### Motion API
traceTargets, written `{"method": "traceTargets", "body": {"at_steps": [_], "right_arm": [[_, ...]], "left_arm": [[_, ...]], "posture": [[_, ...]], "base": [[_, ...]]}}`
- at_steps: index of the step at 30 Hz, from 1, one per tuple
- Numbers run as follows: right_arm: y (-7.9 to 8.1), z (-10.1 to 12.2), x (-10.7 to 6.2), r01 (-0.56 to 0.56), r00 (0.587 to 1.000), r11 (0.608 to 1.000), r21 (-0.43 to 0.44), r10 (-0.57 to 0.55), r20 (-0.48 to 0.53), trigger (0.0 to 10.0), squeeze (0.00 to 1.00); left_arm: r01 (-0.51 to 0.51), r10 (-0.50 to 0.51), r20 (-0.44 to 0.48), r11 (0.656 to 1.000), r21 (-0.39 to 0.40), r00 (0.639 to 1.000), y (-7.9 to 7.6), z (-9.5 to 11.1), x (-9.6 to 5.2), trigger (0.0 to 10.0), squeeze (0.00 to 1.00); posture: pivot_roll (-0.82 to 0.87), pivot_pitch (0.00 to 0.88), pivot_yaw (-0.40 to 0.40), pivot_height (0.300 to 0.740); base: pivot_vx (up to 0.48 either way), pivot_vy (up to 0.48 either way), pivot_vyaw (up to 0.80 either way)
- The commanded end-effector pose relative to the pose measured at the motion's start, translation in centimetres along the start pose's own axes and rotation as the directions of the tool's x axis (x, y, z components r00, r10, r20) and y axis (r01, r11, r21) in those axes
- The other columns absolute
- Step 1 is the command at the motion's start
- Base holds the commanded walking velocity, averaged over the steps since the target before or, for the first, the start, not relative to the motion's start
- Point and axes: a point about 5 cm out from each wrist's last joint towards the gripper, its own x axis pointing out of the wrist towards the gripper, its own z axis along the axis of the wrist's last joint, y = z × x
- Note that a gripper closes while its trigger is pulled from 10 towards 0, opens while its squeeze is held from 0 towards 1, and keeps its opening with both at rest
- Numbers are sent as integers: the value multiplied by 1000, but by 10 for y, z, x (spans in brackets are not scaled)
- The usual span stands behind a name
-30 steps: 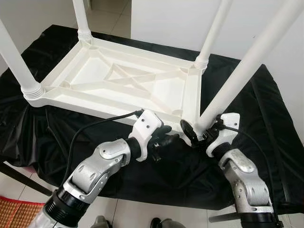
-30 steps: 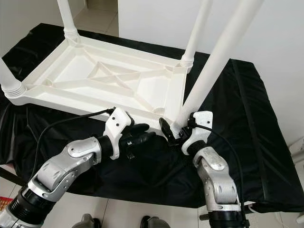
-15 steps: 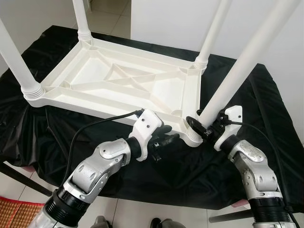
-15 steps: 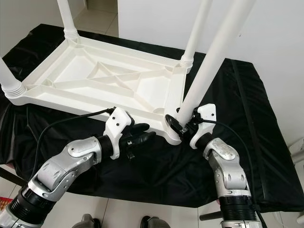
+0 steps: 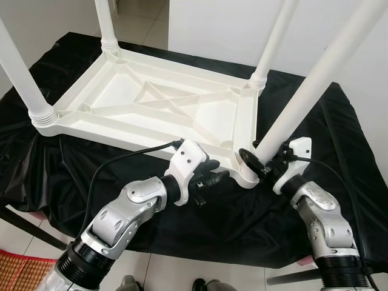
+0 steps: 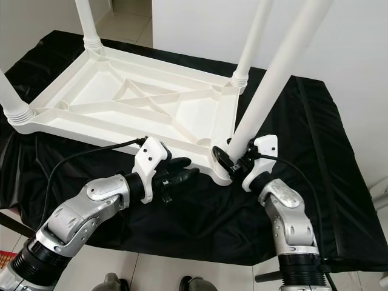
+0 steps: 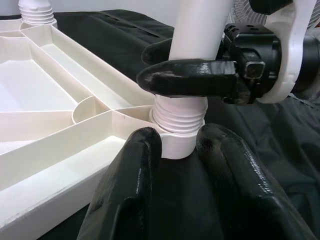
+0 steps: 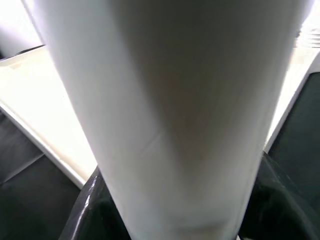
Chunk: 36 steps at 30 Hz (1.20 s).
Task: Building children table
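A white plastic table (image 5: 79,109) lies upside down on a black cloth. Three white legs stand in its corners: near left (image 5: 18,66), far left (image 5: 104,24) and far right (image 5: 273,42). My right gripper (image 5: 259,159) is shut on the lower end of the fourth leg (image 5: 315,79). That leg leans to the right, and its threaded foot sits in the near right corner socket (image 5: 245,176). My left gripper (image 5: 217,176) is open and low over the cloth. Its fingertips (image 7: 145,145) flank that socket (image 7: 177,145) just below the right gripper's finger (image 7: 185,77).
The black cloth (image 5: 339,121) covers the whole work surface and hangs over its near edge. White walls stand behind and to the right. Tiled floor and an orange mat (image 5: 12,267) lie at the lower left.
My right gripper has kept the leg's foot at the near right corner socket, and the leg still leans about the same. The left gripper has held still.
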Motion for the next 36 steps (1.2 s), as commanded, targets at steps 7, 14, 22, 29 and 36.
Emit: {"method": "traceTargets", "body": {"at_steps": [7, 14, 22, 29, 36], "right_arm": [[5, -14, -1, 197, 978, 980, 0, -196, -71, 10000, 0], [23, -11, 2, 373, 927, 926, 64, -369, -69, 10000, 0], [39, -9, 4, 544, 839, 832, 107, -537, -86, 10000, 0], [50, -8, 7, 568, 823, 814, 122, -557, -110, 10000, 0], [44, -3, 7, 457, 890, 876, 153, -451, -71, 10000, 1000]], "left_arm": [[102, -102, -8, 995, -5, 995, -9, -2, -1, 10000, 0], [101, -101, -6, 995, -8, 995, -9, -2, 0, 10000, 0], [102, -102, -7, 995, -7, 995, -9, -2, 0, 10000, 0], [98, -98, -4, 995, -6, 995, -9, -2, 1, 10000, 0], [103, -103, -2, 995, -6, 995, -10, -2, 2, 10000, 0]], "posture": [[45, 146, -75, 740], [43, 146, -78, 740], [47, 143, -84, 740], [51, 139, -90, 740], [45, 131, -91, 740]], "base": [[0, 0, 0], [0, 0, 0], [0, 0, 0], [0, 0, 0], [0, 0, 0]]}}
